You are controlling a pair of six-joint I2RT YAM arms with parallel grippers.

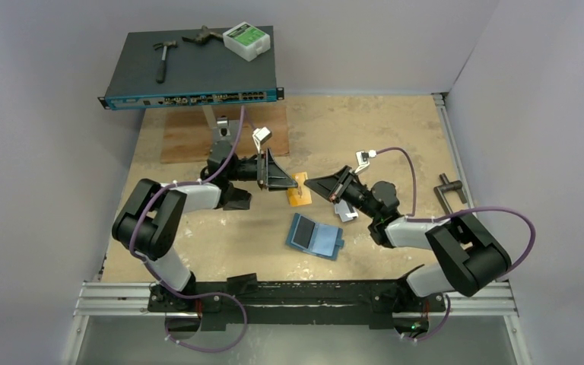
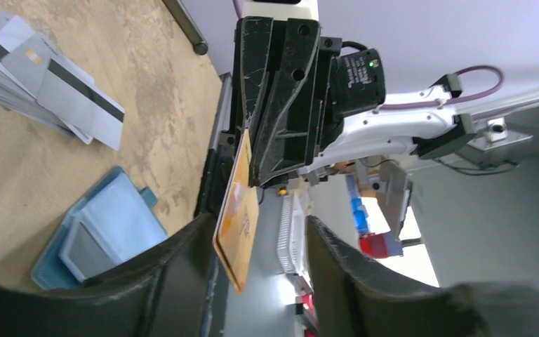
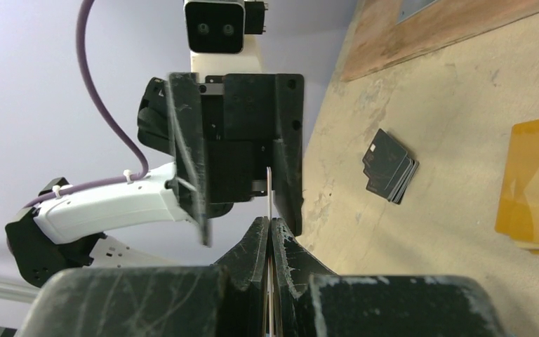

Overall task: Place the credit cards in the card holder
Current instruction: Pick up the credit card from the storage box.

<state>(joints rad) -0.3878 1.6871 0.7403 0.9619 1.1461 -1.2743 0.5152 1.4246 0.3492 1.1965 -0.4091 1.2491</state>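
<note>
My right gripper (image 1: 312, 183) is shut on an orange-gold credit card (image 2: 237, 210) and holds it on edge above the table; in the right wrist view (image 3: 270, 226) the card (image 3: 269, 196) shows as a thin line. My left gripper (image 1: 290, 181) faces it, open, with its fingers (image 2: 182, 260) on either side of the card's free end and a gap to the right finger. The teal card holder (image 1: 315, 236) lies open on the table below. More orange-gold cards (image 1: 298, 196) lie under the grippers. Silver-grey cards (image 2: 42, 77) with dark stripes lie fanned beside the right arm.
A dark stack (image 3: 391, 165) lies on the table near the left arm. A network switch (image 1: 190, 68) with a hammer (image 1: 165, 57) and a white box (image 1: 247, 39) stands at the back left, in front of it a wooden board (image 1: 198, 137). A black handle (image 1: 449, 190) lies at the right.
</note>
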